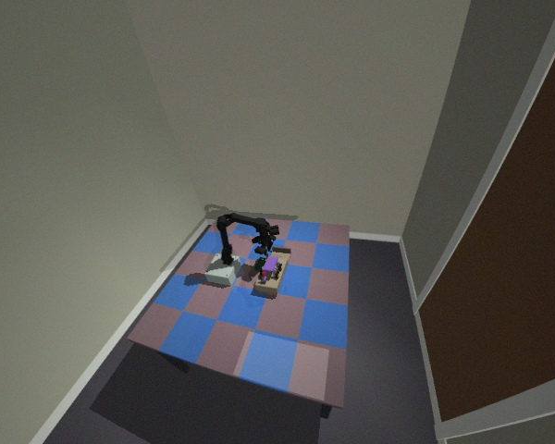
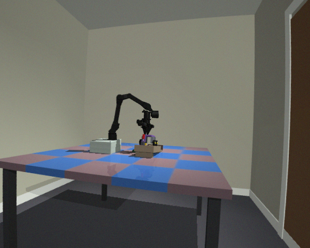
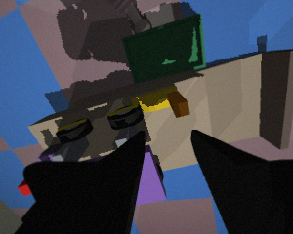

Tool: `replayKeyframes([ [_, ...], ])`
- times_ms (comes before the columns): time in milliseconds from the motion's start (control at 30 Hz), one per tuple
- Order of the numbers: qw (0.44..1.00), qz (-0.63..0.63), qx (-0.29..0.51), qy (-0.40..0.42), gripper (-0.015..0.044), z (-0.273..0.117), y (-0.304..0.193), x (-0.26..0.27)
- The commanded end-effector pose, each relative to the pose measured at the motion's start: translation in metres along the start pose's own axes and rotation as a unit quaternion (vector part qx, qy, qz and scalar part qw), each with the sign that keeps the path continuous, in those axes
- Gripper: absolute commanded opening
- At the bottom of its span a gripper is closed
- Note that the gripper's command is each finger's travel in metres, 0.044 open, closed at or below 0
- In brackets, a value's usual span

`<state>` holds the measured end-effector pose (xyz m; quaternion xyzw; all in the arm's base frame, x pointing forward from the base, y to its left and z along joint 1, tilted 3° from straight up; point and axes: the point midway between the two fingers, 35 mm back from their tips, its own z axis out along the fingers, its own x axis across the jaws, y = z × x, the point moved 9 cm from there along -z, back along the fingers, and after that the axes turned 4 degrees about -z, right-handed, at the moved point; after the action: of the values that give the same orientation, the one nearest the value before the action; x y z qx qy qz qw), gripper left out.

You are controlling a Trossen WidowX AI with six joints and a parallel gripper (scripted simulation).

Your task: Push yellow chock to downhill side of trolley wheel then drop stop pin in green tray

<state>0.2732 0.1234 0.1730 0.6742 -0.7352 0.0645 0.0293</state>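
Our single black arm (image 1: 241, 219) (image 2: 118, 109) rises from its base at the left, leaning slightly to the right up to a high bend. From there our upper link runs rightward and slopes down to the wrist (image 1: 264, 227) (image 2: 147, 115). Below the wrist our gripper (image 1: 266, 251) (image 2: 146, 133) (image 3: 167, 135) points down, just above the items in the box. Our jaws stand partly open, with a clear gap between the two dark, tapering fingertips, and they hold nothing. In the wrist view our fingers reach in from the lower edge, one on each side.
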Motion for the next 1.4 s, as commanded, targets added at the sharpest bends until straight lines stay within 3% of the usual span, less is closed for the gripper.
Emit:
replayKeyframes([
  [0, 0.996, 0.078, 0.023, -0.027, 0.019, -0.011, -0.011, 0.014],
  [300, 0.949, 0.313, 0.042, 0.004, 0.019, -0.018, -0.038, 0.062],
  [633, 0.798, 0.594, 0.071, 0.073, 0.019, -0.024, -0.058, 0.132],
  [1367, 0.785, 0.61, 0.074, 0.078, 0.019, -0.009, -0.059, 0.139],
])
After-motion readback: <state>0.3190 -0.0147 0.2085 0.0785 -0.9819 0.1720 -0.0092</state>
